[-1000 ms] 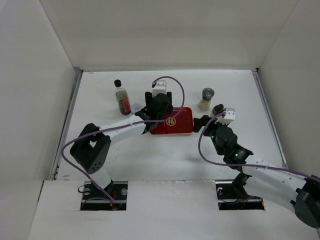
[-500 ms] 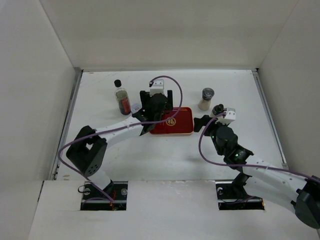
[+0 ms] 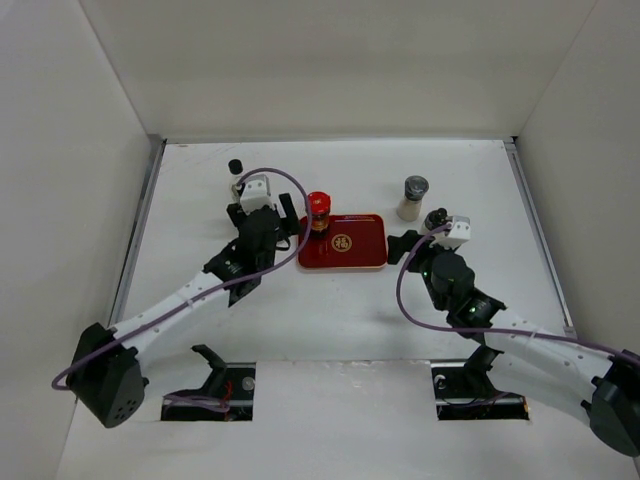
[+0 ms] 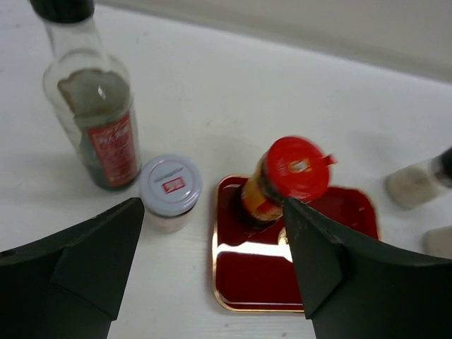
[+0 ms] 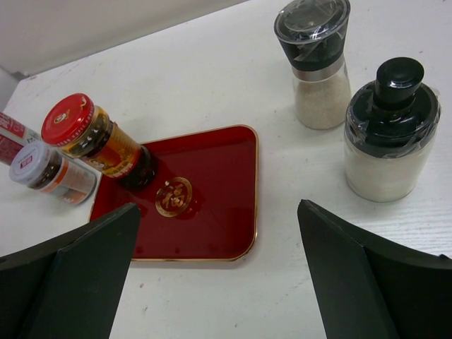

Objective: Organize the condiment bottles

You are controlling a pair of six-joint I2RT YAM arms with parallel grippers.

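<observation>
The red-lidded jar stands on the far left corner of the red tray. My left gripper is open and empty, just left of the tray. The pale-lidded jar and the tall black-capped bottle stand on the table left of the tray. The grey-lidded shaker and the short black-capped bottle stand right of it. My right gripper is open and empty at the tray's right edge.
White walls close in the table on the left, back and right. In the top view my left arm hides the pale-lidded jar and most of the tall bottle.
My left gripper has drawn back to the left, off the tray, and the red-lidded jar now stands free on the tray's corner. The right arm has not moved.
</observation>
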